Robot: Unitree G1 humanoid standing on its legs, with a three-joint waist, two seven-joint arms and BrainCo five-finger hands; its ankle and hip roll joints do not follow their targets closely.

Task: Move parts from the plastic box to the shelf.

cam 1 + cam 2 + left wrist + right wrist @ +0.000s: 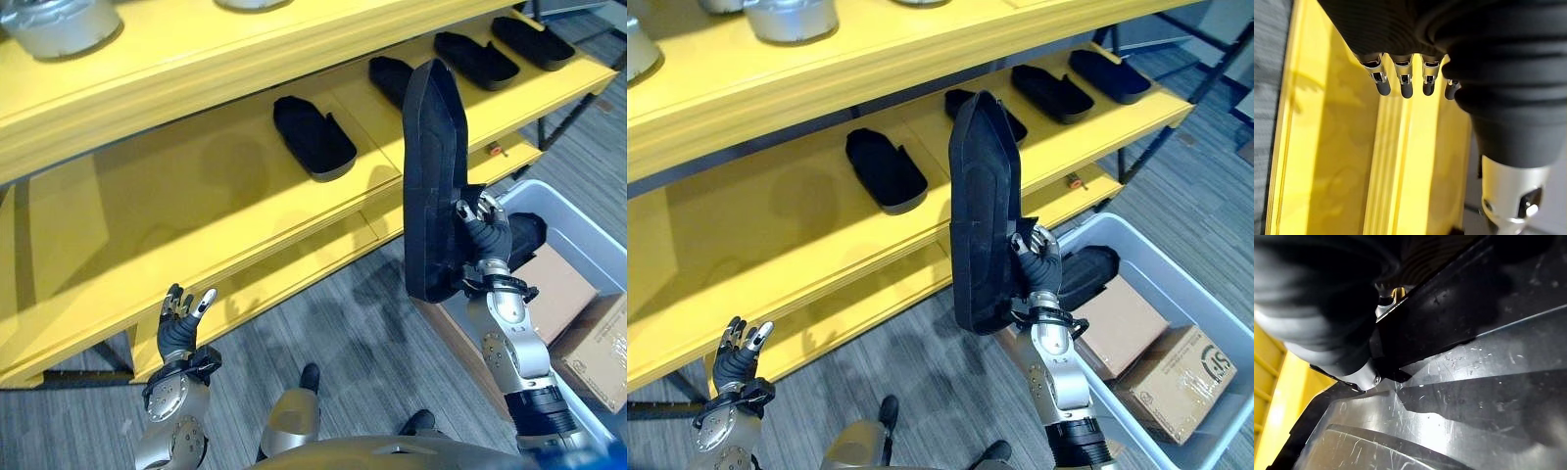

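A long flat black part (pixel 433 176) stands upright in the air in front of the yellow shelf (pixel 196 186). My right hand (pixel 485 235) is shut on its lower edge, beside the grey plastic box (pixel 578 211). The scratched face of the black part (pixel 1464 396) shows close up in the right wrist view. Another black part (pixel 1087 269) lies in the box. Four similar black parts (pixel 313 135) lie on the middle shelf board. My left hand (pixel 181 323) is low at the left, open and holding nothing, its fingers (pixel 1403 81) straight before the shelf.
Two cardboard boxes (pixel 1176 377) sit in the grey plastic box. Silver metal parts (pixel 64 24) stand on the top shelf board. A wide stretch of the middle board at the left is bare yellow. Grey plank floor lies below.
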